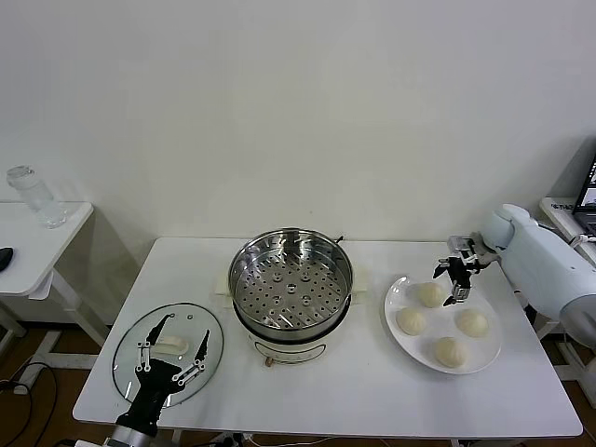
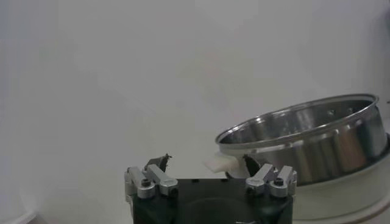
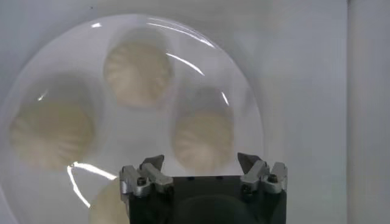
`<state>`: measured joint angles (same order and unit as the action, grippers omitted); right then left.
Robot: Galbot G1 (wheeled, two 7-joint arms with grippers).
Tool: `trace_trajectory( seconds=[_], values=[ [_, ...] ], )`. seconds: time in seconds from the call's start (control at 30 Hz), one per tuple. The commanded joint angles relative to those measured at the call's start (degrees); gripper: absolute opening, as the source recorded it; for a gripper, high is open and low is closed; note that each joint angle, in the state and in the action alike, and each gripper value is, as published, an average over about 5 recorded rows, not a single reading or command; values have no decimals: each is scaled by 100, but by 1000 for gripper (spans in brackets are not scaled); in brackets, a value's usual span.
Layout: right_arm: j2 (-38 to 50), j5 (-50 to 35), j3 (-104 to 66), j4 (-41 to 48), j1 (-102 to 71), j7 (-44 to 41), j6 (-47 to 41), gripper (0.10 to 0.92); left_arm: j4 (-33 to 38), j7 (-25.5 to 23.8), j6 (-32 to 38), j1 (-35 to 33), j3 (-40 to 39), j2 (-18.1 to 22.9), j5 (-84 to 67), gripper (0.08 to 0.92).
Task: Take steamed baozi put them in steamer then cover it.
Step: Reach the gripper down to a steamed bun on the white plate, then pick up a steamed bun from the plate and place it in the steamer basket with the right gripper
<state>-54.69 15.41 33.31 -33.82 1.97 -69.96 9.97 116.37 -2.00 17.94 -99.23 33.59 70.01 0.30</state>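
Note:
The steamer (image 1: pixel 291 284) stands mid-table, its perforated tray empty; its shiny wall also shows in the left wrist view (image 2: pixel 304 140). Four cream-white baozi lie on a white plate (image 1: pixel 399 343) to its right. My right gripper (image 1: pixel 451 283) is open just above the far baozi (image 1: pixel 430 294), which shows between the jaws in the right wrist view (image 3: pixel 203 139), with the right gripper (image 3: pixel 201 163) hovering over it. The glass cover (image 1: pixel 130 352) lies flat at the front left. My left gripper (image 1: pixel 186 326) is open above it, its jaws pointing level, well clear of the white handle (image 1: pixel 170 347).
A small side table (image 1: pixel 65 223) at the far left holds a clear bottle (image 1: pixel 35 196). A laptop edge (image 1: pixel 587 191) shows at the far right. The white table's front edge (image 1: pixel 326 430) runs close under the cover and plate.

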Motion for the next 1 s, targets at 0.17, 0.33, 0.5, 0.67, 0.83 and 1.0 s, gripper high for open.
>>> trace_trajectory(
  seconds=[0.17,0.33,0.5,0.67,0.83,1.0],
  values=[
    [-427,371,42,508,40,78,98,823,-9,8,18,-2,0,3,4,823],
    [-447,436,49,529,7,121,118,803,-5,10,51,-18,6,11,4,823],
    [-408,468,62,450,13,179,149,755,3,13,72,-26,20,19,5,823],
    [-253,365,160,118,83,221,226,717,16,18,83,-24,40,23,5,823],
    [115,-116,682,-735,583,218,378,709,17,25,81,-10,50,22,3,823],
    [443,-906,1756,-1883,1723,188,818,704,93,29,63,12,24,3,4,823]
  ],
)
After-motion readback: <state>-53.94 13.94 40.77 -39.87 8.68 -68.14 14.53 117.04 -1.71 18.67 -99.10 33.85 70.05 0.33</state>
